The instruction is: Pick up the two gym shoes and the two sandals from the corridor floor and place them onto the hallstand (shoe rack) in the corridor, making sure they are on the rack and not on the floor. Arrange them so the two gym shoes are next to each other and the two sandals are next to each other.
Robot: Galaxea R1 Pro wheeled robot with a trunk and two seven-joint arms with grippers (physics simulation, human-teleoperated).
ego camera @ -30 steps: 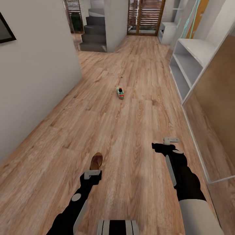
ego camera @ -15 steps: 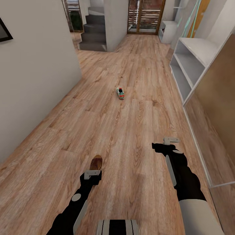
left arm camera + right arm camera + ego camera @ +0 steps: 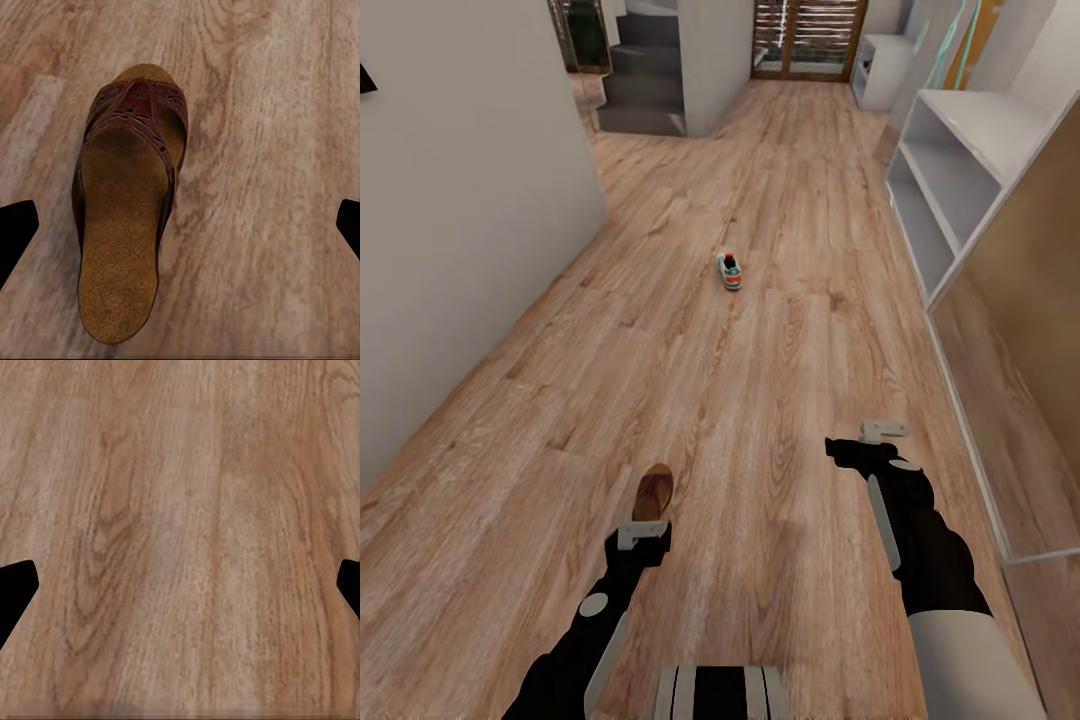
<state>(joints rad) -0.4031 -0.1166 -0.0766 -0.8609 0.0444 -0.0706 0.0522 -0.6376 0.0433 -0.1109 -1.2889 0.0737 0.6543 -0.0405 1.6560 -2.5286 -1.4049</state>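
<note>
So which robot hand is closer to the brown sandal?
Left. The left end effector hovers right over the sandal; the right end effector hangs over bare floor, off to the side.

No readable text, label, brand or number appears anywhere.

Wood-grain plank floor (image 3: 760, 400) runs down a corridor. A plain pale wall (image 3: 460, 200) lines the left side. On the right stands a white open shelf unit (image 3: 950, 170) beside a brown panel (image 3: 1030, 300). Far off are grey stairs (image 3: 645, 75), a white pillar (image 3: 715, 50) and a slatted door (image 3: 810, 35).
</note>
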